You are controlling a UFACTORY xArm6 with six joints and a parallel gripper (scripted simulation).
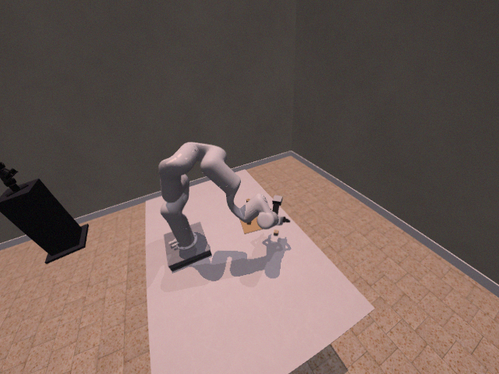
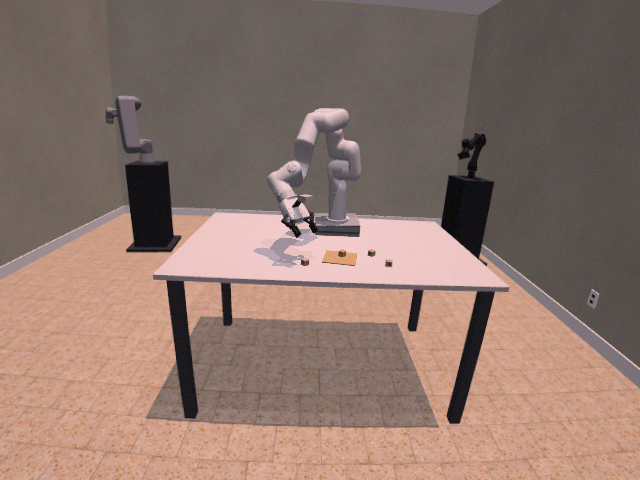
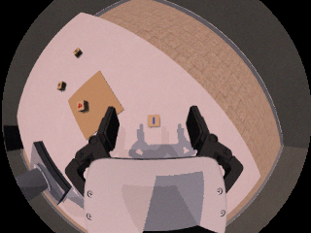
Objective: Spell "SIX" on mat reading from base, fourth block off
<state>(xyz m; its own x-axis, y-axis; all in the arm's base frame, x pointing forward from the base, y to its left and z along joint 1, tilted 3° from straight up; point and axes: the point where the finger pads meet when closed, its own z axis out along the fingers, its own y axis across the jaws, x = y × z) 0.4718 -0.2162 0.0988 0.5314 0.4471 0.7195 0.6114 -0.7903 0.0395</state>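
Observation:
My gripper (image 3: 153,115) (image 2: 306,232) is open and empty, high above the table. Between and below its fingers in the wrist view, a block with a blue bar-like letter, seemingly I (image 3: 154,120) (image 2: 305,261) (image 1: 276,232), lies on the table off the mat. The orange-tan mat (image 3: 103,87) (image 2: 330,260) (image 1: 246,230) lies flat. A block with a red letter (image 3: 82,105) (image 2: 342,253) sits on it; its letter is too small to read. Two more blocks, one nearer (image 3: 61,85) (image 2: 371,252) and one farther (image 3: 78,52) (image 2: 388,262), lie off the mat; their letters are unreadable.
The white table (image 1: 225,322) (image 2: 232,263) carries the arm's base (image 1: 171,257) (image 2: 346,227). The table's far edge from the base lies beyond the blocks. Other robots on black stands (image 2: 147,206) (image 2: 467,211) are away from the table.

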